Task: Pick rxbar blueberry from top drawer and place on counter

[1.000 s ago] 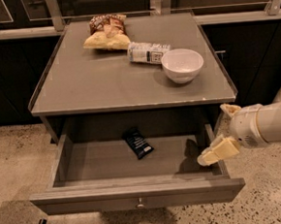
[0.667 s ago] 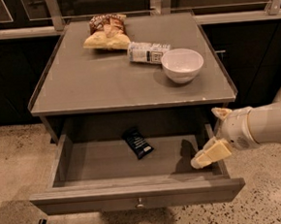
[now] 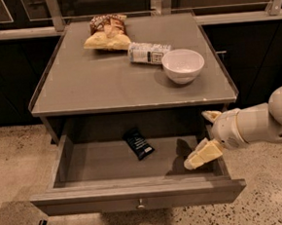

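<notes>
- Change: the tool [image 3: 197, 139] has edged leftward since a second ago and now reaches in over the right end of the top drawer [image 3: 96, 164]. Everything else has stayed put.
- Top drawer: pulled out below the desk [image 3: 104, 83], with its knob [image 3: 139, 201] at the centre of the front panel.
- Chip bag [image 3: 105, 34]: back left of the desk, not part of the job.
- rxbar blueberry [image 3: 137, 143]: dark wrapper, lying flat and slightly askew on the drawer floor near its middle, well apart from the tool.
- Bottle [image 3: 148, 53]: on its side on the desk, just beside the bowl [image 3: 182, 64].
- Bowl: white, upright, on the right half of the desk.
- Tool: at the drawer's right end, fingers spread with nothing between them. One sits high near the desk's front edge, the other low over the drawer floor.
- Step in hand, as judged: the approach to the bar, with the pick not yet made.
- Next move, as judged: carry on leftward, come down low over the bar, straddle its narrow width and close. Then lift it clear of the desk's front edge and set it on the bare front area.
</notes>
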{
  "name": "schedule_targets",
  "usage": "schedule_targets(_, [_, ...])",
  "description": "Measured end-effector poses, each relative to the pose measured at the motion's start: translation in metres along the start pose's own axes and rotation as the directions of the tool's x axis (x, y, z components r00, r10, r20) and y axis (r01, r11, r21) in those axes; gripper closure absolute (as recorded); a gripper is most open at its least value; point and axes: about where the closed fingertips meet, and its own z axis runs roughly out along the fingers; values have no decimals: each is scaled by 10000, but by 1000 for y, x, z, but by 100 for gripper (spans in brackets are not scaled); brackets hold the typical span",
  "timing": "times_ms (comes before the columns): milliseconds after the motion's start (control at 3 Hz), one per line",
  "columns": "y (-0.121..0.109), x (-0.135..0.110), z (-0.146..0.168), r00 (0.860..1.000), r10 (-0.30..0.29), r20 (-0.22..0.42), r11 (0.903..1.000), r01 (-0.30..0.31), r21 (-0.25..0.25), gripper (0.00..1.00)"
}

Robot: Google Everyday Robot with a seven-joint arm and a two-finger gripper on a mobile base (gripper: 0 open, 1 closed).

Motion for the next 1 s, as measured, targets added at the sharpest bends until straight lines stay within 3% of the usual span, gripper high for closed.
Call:
schedule_targets(333, [-3,7,-4,9992,225,315,9974,-246,675,0])
schedule_targets(667, [-20,13,18,9924,399,1163,9895,-555,1336,0])
schedule_targets(1000, [-37,17,47,9830,488,1767,9872,-744,1411,0])
